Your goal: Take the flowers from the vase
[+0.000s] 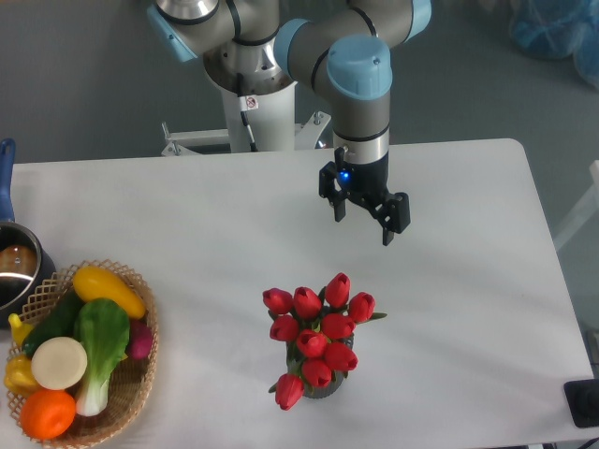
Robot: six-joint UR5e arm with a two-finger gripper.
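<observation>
A woven wicker basket (140,393) sits at the near left corner of the white table (206,215). It holds a yellow squash (108,288), a dark green cucumber (56,321), a green leafy bok choy (101,341), a round white slice (59,363), an orange fruit (48,413), a yellow pepper (19,372) and a purple vegetable (140,340). Just beyond the basket, at the left edge, stands a metal pot (14,271) with a blue handle (7,178). At the far right lies a blue plastic bag (557,33).
</observation>
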